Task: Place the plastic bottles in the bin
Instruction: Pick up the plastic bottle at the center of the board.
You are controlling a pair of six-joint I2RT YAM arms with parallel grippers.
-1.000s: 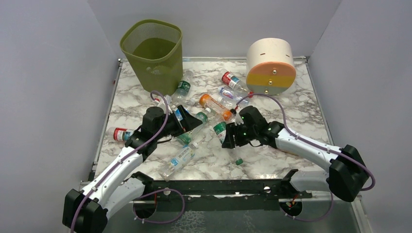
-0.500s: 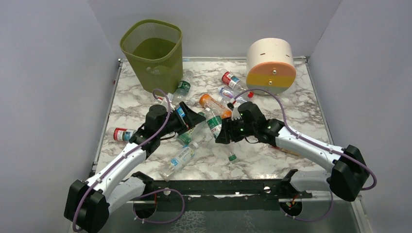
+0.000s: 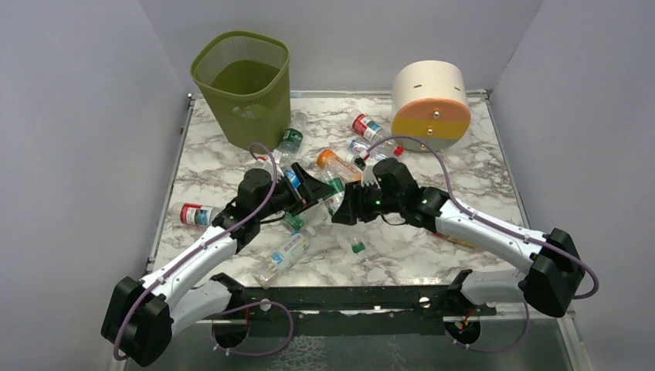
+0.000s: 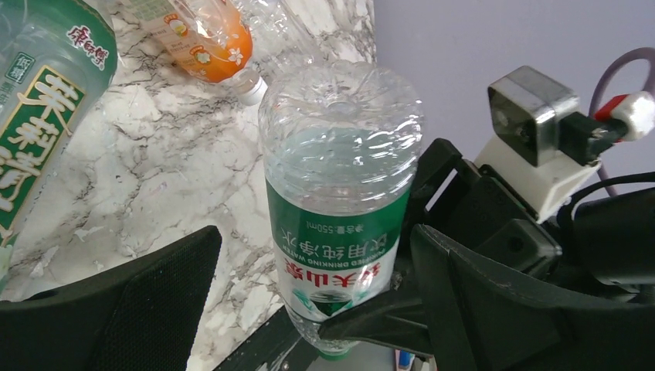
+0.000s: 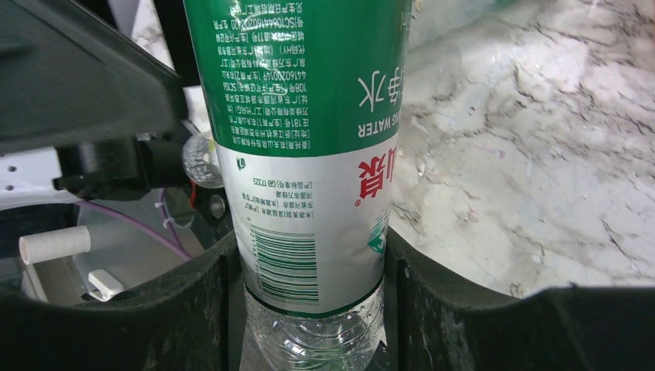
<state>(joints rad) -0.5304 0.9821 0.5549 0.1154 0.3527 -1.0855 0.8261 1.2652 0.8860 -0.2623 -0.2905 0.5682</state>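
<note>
A green-label bottle (image 4: 340, 193) is held up off the table (image 3: 471, 170) by the right gripper (image 5: 309, 246). Its two black fingers (image 5: 193, 309) are pressed tight on both sides of the bottle, down near the neck. The bottle is tipped, with its round bottom pointed toward the left gripper (image 3: 312, 190) and its green cap (image 3: 358, 248) hanging low at the other end. Whether any water is inside it cannot be told.

The left gripper is spread wide and nothing is held by it. The bottom end of the bottle is seen between its fingers. Whether it is touched by them cannot be told.

The bin (image 3: 255, 116) is stood at the far left corner of the table, well apart from the held bottle. Through its open top, only its own green mesh floor is seen.

The other plastic bottles are found lying on the table. A green-banded bottle (image 3: 289, 144) is seen just beside the bin. An orange bottle (image 3: 337, 165) is seen near the two grippers. A blue-label bottle (image 3: 360, 148) and a red-label bottle (image 3: 366, 126) are seen near the cream cylinder (image 3: 430, 85). A second red bottle (image 3: 189, 214) is seen at the left edge, and a clear bottle (image 3: 283, 255) near the front.
</note>
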